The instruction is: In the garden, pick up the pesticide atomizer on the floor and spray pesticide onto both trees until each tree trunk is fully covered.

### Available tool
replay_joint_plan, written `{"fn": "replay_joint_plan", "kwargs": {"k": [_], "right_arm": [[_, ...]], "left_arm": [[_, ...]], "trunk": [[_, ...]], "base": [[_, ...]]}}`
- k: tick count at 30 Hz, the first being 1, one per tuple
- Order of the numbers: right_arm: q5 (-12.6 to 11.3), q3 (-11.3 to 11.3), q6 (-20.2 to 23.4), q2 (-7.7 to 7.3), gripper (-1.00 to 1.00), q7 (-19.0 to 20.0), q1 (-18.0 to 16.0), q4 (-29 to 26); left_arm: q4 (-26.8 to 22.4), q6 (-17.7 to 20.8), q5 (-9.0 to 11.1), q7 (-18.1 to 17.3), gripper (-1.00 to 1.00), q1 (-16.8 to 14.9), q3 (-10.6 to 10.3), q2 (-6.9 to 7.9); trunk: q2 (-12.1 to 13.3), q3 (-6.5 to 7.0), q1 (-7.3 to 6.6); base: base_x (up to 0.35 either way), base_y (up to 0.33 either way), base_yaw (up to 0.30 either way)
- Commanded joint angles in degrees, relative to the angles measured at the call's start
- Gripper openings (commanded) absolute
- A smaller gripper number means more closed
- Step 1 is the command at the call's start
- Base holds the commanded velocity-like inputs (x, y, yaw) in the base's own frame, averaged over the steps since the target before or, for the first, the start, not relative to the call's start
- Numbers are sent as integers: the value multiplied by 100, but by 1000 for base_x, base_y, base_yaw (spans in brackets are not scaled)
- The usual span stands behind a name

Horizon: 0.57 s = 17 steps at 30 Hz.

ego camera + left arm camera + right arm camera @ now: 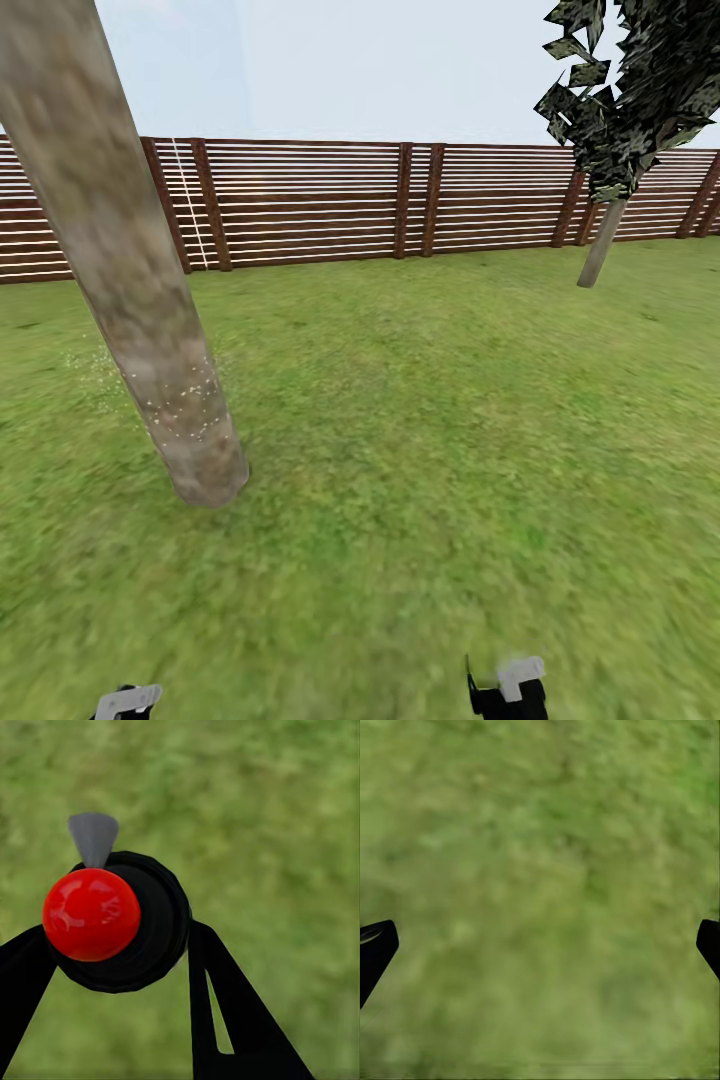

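A thick mottled grey-brown tree trunk (130,290) leans up through the left of the head view, with small white specks (188,405) on its lower part. A second tree (601,255) with a thin trunk and dark leafy crown stands far right by the fence. In the left wrist view, my left gripper (112,971) is shut on the pesticide atomizer (91,913), a black round body with a red cap and a grey nozzle, held over grass. My right gripper (540,945) is open, its fingers wide apart above bare grass. Both grippers peek in at the head view's lower edge, the left (127,702) and the right (508,690).
Green lawn (420,420) stretches from me to a brown horizontal-slat wooden fence (330,200) across the back. A thin white upright gap shows between two fence posts. A few white specks lie on the grass (95,370) left of the near trunk.
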Motion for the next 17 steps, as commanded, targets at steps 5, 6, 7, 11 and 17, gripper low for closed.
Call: {"fn": "replay_joint_plan", "kwargs": {"k": [5,6,7,11,17], "right_arm": [[13,50,-1,1,100,-46,444,-1],[13,50,-1,1,100,-46,457,-3],[13,50,-1,1,100,-46,460,-2],[13,50,-1,1,100,-46,464,-6],[13,50,-1,1,100,-46,464,-1]], "left_arm": [[7,-17,41,-70,-100,-4,30,4],[7,-12,36,-70,-100,-4,30,21],[7,-11,35,-70,-100,-4,30,32],[-1,-9,11,-71,-100,-4,12,17],[0,-8,21,-71,-100,-4,5,9]], "trunk": [[-2,-4,-1],[-2,-4,-1],[-2,-4,-1],[-2,-4,-1],[-2,-4,-1]], "base": [[0,0,0],[0,0,0],[0,0,0],[0,0,0],[0,0,0]]}}
